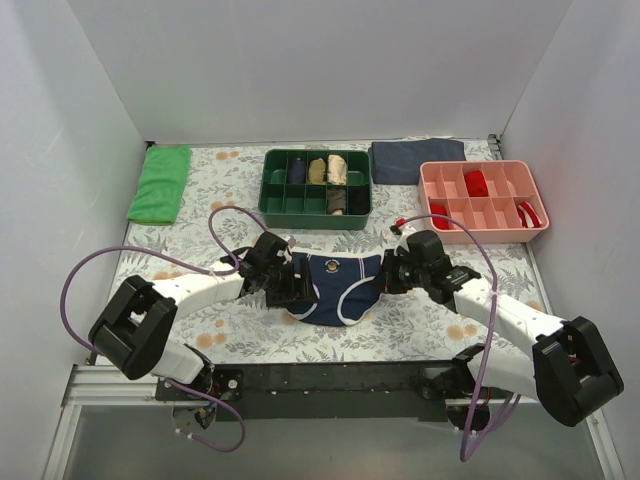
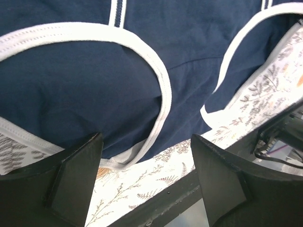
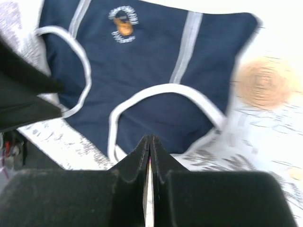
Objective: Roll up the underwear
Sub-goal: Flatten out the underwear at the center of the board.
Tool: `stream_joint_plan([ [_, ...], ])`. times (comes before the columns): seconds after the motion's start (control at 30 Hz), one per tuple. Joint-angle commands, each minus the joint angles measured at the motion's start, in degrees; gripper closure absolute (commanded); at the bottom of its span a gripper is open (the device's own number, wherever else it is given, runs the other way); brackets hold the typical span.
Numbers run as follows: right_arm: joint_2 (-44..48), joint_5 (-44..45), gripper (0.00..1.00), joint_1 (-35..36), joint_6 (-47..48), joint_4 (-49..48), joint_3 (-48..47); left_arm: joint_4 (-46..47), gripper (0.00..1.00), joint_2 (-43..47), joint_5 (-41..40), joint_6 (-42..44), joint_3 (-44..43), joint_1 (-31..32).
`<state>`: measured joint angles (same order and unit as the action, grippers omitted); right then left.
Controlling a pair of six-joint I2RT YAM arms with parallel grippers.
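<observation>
Well, barely started, looks like | got underwear [image 1: 335, 285] flat and unrolled on surface [image 1: 420, 330], just nearside of green tray [image 1: 268, 200] | seeing left pincer [image 2: 146, 138] spread wide, gripping nothing | seeing right pincer [image 3: 150, 142] pinched nearly closed, nothing visibly held | need the whole roll yet

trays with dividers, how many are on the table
2: a green divided tray at the back centre and a pink divided tray at the back right. None seems hidden.

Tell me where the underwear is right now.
In the top view the underwear lies centrally between the left gripper and the right gripper, in front of the green tray.
</observation>
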<state>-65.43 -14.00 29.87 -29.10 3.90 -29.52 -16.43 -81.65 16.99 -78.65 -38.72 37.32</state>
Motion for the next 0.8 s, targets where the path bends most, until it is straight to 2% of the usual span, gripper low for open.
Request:
stream_joint_plan([
  [0.0, -0.8, -0.6, 0.91, 4.7, -0.6, 2.4, -2.1, -6.2, 0.25, -0.1, -0.6, 0.9, -2.3, 0.3],
  [0.13, -2.9, 0.0, 0.91, 9.9, -3.6, -1.9, 0.1, -8.5, 0.25, -0.9, -1.4, 0.9, -4.8, 0.4],
  [0.43, -10.2, 0.6, 0.93, 13.3, -6.6, -7.9, 2.3, -11.8, 0.24, 0.2, -2.1, 0.8, -4.7, 0.4],
  [0.6, -11.5, 1.3, 0.93, 13.8, -6.5, -6.0, 4.2, -12.6, 0.24, 1.0, -1.8, -0.2, -3.0, 0.5],
  [0.77, -8.7, 2.4, 0.95, 15.3, -6.6, -2.2, 5.2, -12.8, 0.24, 2.1, -0.4, -1.7, -1.9, 1.0],
])
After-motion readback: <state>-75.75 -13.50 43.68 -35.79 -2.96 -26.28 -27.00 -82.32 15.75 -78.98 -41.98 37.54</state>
